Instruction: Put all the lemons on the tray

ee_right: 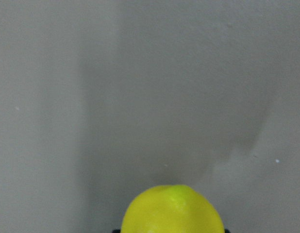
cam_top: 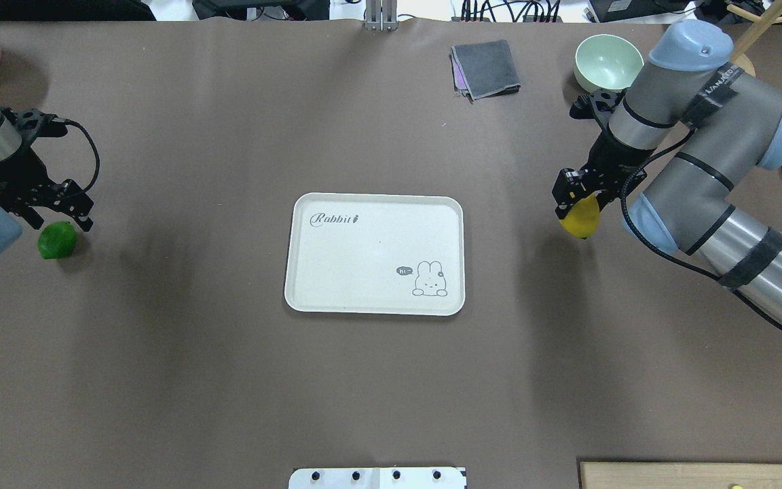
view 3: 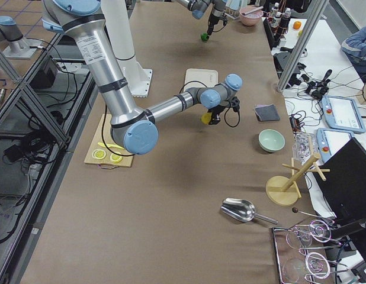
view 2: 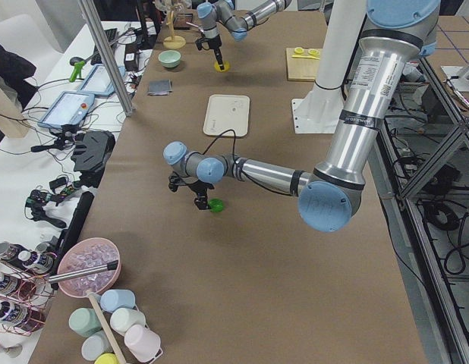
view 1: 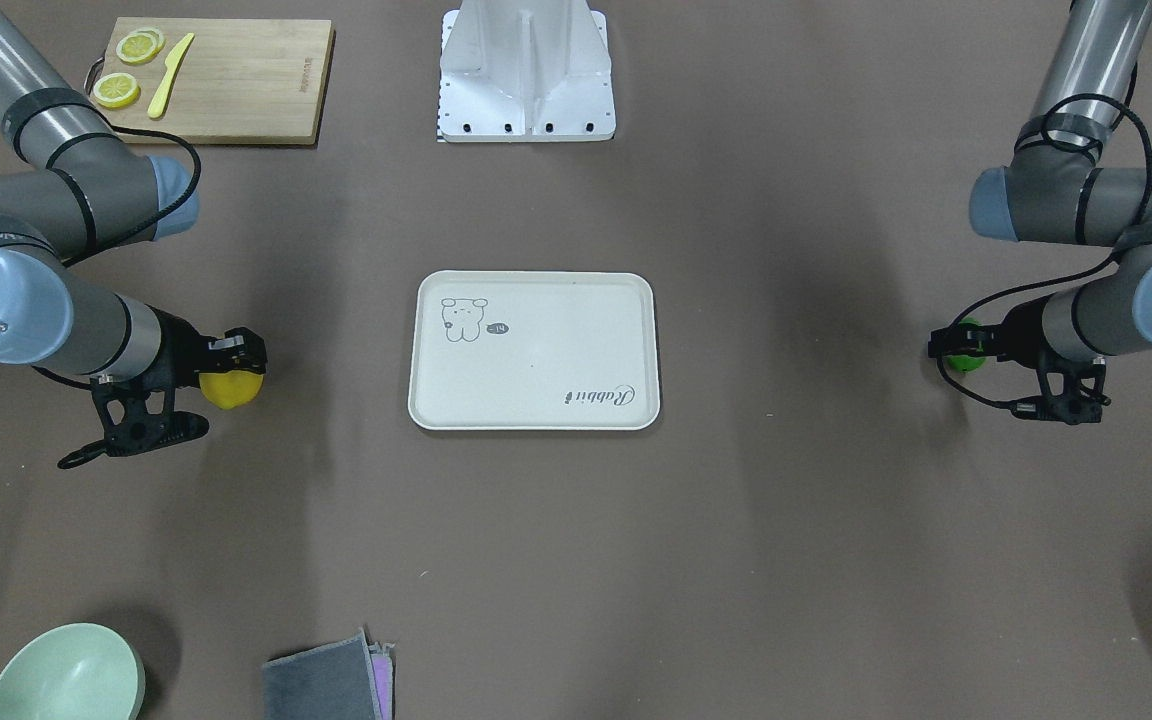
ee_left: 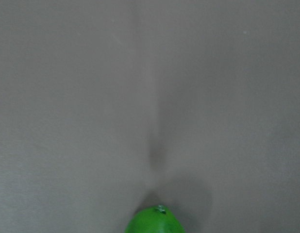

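Lemons: two counted, neither on the tray. The yellow lemon [view 1: 229, 390] sits between the right fingers [view 1: 241, 350], which are closed on it. It is well apart from the tray [view 1: 536, 350], on the robot's right. It is clear of the bench [view 1: 576, 560].

The green lemon [cam_top: 57, 240] rests on the bench on the robot's left, also well apart from the tray. The left fingers [cam_top: 82, 207] are spread wide directly over it. Contact cannot be judged.

Right arm: elbow bent, forearm reaching in towards the centre, wrist turned down.

Left arm: forearm low and extended along the bench, wrist turned down over the green lemon.

Tray: one, flat at the centre of the bench, between the two arms.

Other items:
- One wooden cutting board [view 1: 246, 80] by the right arm's base.
- On the board, two lemon slices [view 1: 117, 90], as far as can be made out, and one yellow-green knife [view 1: 170, 75].
- One pale green bowl [view 1: 66, 675].
- One small stack of folded cloths [view 1: 328, 680].
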You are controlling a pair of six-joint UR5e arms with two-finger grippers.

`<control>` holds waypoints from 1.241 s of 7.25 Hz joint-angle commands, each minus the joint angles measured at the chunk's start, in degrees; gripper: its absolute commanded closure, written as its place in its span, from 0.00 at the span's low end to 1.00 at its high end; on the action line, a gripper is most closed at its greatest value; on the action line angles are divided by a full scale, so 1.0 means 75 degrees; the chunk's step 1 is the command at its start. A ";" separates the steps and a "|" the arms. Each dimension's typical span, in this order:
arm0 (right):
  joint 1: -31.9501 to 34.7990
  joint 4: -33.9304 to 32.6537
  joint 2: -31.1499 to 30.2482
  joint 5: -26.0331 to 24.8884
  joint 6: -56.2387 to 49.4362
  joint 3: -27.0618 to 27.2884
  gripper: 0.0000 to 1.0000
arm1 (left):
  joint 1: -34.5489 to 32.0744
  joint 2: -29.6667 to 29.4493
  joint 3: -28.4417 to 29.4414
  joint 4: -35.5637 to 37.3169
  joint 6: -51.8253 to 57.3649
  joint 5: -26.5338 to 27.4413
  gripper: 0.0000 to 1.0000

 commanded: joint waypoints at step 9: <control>-0.1590 0.0793 0.1862 -0.0446 0.2368 -0.1043 0.79 | 0.0119 0.0342 -0.0292 0.0306 0.0024 -0.0402 1.00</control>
